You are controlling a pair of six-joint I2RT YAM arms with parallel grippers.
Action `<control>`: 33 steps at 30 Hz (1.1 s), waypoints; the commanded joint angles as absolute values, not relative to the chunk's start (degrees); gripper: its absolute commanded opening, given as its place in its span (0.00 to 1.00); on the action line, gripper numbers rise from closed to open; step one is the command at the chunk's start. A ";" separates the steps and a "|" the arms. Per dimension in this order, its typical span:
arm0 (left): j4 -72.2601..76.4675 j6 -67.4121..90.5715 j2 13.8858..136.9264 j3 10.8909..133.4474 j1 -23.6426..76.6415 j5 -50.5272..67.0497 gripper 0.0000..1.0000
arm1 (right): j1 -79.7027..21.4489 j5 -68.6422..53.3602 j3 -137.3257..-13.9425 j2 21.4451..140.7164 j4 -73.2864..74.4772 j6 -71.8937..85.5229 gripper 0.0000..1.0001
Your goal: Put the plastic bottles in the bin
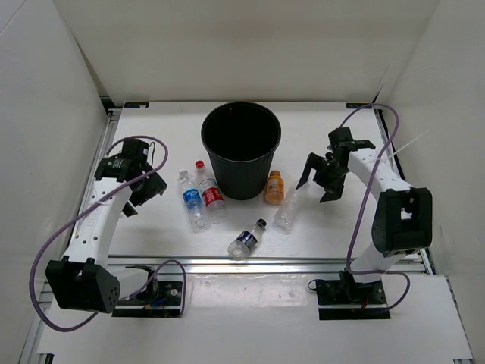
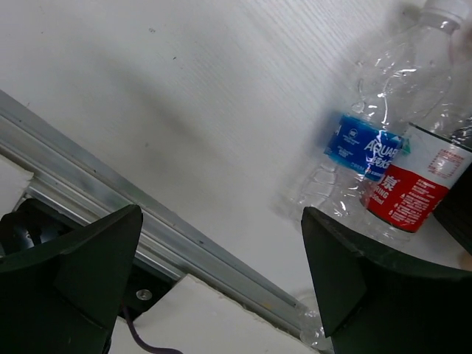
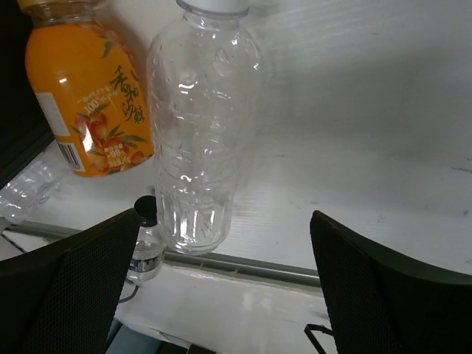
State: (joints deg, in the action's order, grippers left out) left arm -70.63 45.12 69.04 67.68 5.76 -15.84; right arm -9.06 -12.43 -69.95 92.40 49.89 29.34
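Note:
The black bin point(image 1: 242, 173) stands at the middle back of the table. Left of it lie a blue-label bottle point(image 1: 192, 199) and a red-label bottle point(image 1: 212, 196) side by side. An orange bottle point(image 1: 274, 187) and a plain clear bottle point(image 1: 287, 209) lie to its right, and a black-capped bottle point(image 1: 247, 240) lies in front. My left gripper point(image 1: 145, 197) is open, left of the blue-label bottle point(image 2: 365, 147) and the red-label bottle point(image 2: 413, 193). My right gripper point(image 1: 319, 183) is open, just right of the plain clear bottle point(image 3: 199, 133) and the orange bottle point(image 3: 88, 103). Neither holds anything.
An aluminium rail point(image 1: 265, 263) runs along the table's near edge. White walls enclose the table on the left, back and right. Purple cables point(image 1: 53, 243) loop beside both arms.

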 commanded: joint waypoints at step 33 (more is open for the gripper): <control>-73.30 49.83 75.84 66.09 7.56 -23.81 1.00 | -11.85 -10.54 -116.37 90.77 49.66 34.81 0.38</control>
